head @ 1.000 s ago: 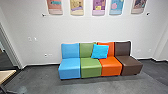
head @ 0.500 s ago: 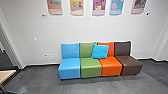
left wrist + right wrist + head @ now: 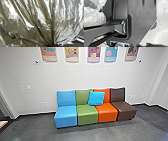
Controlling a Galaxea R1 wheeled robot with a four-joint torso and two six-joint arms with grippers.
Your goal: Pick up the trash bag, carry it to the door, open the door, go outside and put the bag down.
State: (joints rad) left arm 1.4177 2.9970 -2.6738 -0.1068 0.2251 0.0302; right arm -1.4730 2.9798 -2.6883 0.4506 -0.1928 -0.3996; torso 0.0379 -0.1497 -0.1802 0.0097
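A trash bag bunches near the robot's left wrist, apparently mid-carry to the door, the next move calling for clearance from seats at twelve o'clock, jaw positions impossible to tell.

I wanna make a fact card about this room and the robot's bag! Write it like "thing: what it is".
seats: four in a row, blue, green, orange, brown
pillow: bright blue, leaning where the green and orange backs meet
posters: five, on the wall
floor: gray
trash bag: shiny, wrinkly, near the left wrist camera
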